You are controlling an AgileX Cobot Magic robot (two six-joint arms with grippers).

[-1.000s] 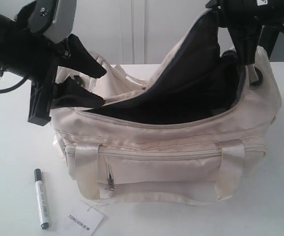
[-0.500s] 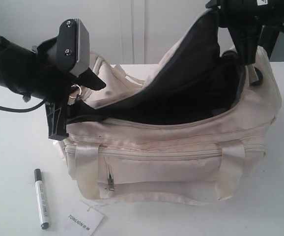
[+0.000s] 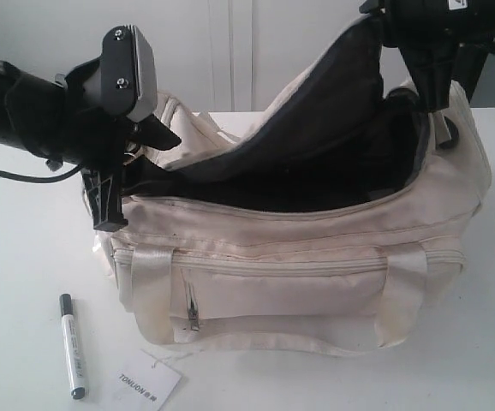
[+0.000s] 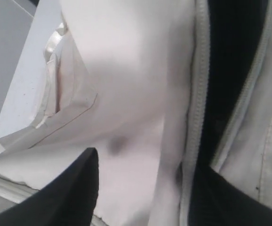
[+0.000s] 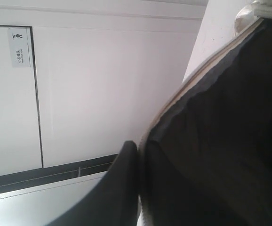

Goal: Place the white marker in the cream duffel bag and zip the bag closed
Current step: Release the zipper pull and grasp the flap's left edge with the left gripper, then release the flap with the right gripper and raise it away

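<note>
The cream duffel bag (image 3: 316, 282) stands on the white table with its top unzipped and its dark lining showing. My right gripper (image 3: 427, 90) is shut on the edge of the raised top flap (image 5: 183, 122) and holds it up; both fingers pinch the edge between them. My left gripper (image 3: 158, 158) is open at the bag's left end, with cream fabric and zipper tape (image 4: 199, 94) lying between its spread jaws (image 4: 145, 165). The white marker (image 3: 73, 347) lies on the table in front of the bag's left corner, clear of both grippers.
A white paper tag (image 3: 149, 381) with printed text lies beside the marker, by the bag's front left corner. The bag's front handles (image 3: 149, 291) hang down over the zip pocket. The table's far edge runs behind the bag, before a white wall.
My left gripper has turned and moved right, in onto the bag's left end, and that end's rim has risen a little. The right gripper, flap and marker have stayed put.
</note>
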